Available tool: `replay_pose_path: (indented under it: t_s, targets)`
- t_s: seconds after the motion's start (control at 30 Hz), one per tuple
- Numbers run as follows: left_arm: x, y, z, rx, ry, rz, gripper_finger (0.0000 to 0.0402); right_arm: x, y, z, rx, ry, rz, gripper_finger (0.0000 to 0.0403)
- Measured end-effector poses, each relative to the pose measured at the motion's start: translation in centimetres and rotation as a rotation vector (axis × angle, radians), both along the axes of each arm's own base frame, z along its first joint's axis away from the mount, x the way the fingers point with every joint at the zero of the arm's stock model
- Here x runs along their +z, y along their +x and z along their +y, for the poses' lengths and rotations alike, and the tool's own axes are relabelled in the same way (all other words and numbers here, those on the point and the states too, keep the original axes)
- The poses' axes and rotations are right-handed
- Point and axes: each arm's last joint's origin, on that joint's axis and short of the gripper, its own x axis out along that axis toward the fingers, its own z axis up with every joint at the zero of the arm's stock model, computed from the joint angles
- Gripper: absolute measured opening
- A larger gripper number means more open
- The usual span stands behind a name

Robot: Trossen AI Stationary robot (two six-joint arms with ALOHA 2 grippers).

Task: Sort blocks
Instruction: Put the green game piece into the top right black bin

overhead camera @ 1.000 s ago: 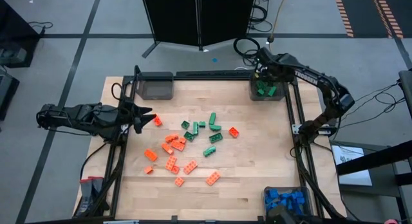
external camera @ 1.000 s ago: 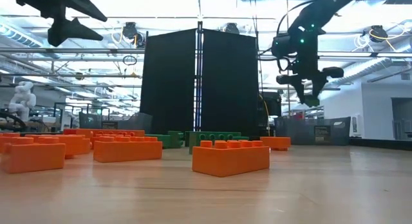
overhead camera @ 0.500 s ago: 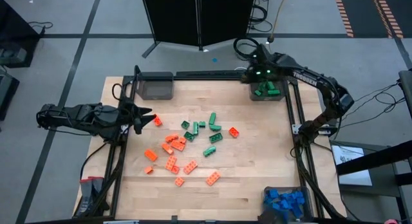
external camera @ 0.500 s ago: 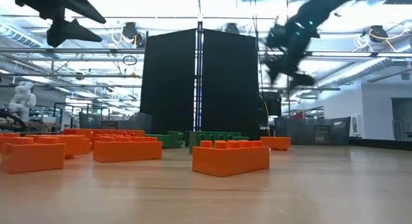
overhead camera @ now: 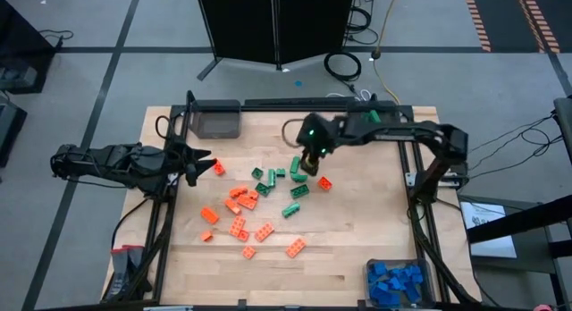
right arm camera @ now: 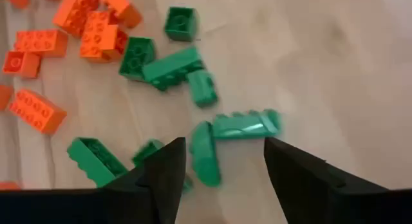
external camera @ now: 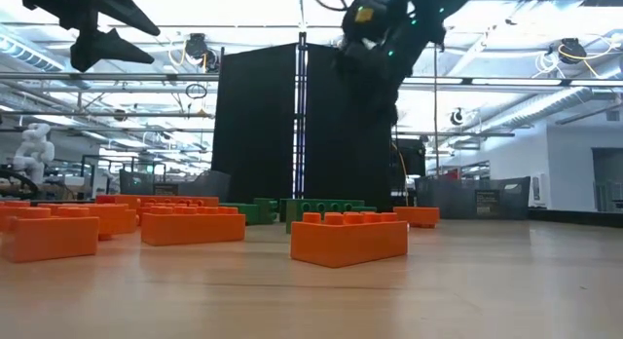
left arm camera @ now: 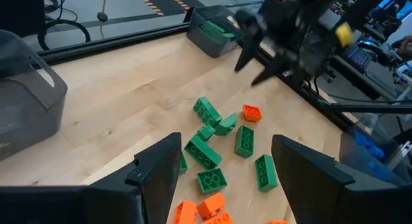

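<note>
Green and orange blocks lie scattered mid-table: green blocks (overhead camera: 296, 164) toward the right of the pile, orange blocks (overhead camera: 239, 200) toward the left and near side. My right gripper (overhead camera: 305, 165) hovers open just above the green blocks (right arm camera: 239, 125), its fingers pointing steeply down and holding nothing. In the left wrist view my right gripper (left arm camera: 254, 66) shows blurred above the pile. My left gripper (overhead camera: 202, 163) waits open at the table's left edge, raised, next to an orange block (overhead camera: 218, 168).
A grey bin (overhead camera: 217, 121) stands at the far left. A bin with green blocks (left arm camera: 215, 34) stands at the far right. A bin of blue blocks (overhead camera: 397, 281) sits at the near right corner. Bare wood lies along the near edge and on the right.
My right gripper has swung from above the far-right bin toward the table's left and near side, and now hangs over the green blocks mid-table. It has rolled and tilted off straight down on the way. The blocks on the table have not moved.
</note>
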Motion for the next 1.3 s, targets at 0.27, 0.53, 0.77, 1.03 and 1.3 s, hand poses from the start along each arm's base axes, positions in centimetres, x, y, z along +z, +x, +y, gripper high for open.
replay_pose_path:
  t_s: [0.27,0.53,0.77,1.03,1.3]
  targets:
    - [0.0,0.0,-0.1,-0.026,-0.014,0.001,0.0244,-4.6,2.4,1.5,0.037,0.044,0.091,0.0243]
    - [-0.1,0.0,-0.1,-0.03,-0.015,0.008,0.0244,-7.5,2.9,1.5,0.055,0.053,0.18,0.0247]
    - [-0.1,0.0,-0.1,-0.025,-0.009,0.01,0.0244,-10.1,3.2,1.3,0.001,0.025,0.263,0.0224]
    - [-0.2,-0.1,0.0,-0.021,-0.006,0.029,0.0244,-9.9,3.4,1.1,-0.027,-0.029,0.278,0.0071]
    - [-0.3,-0.1,0.0,-0.009,-0.03,0.028,0.0244,-5.4,3.8,1.2,0.019,-0.027,0.364,0.0071]
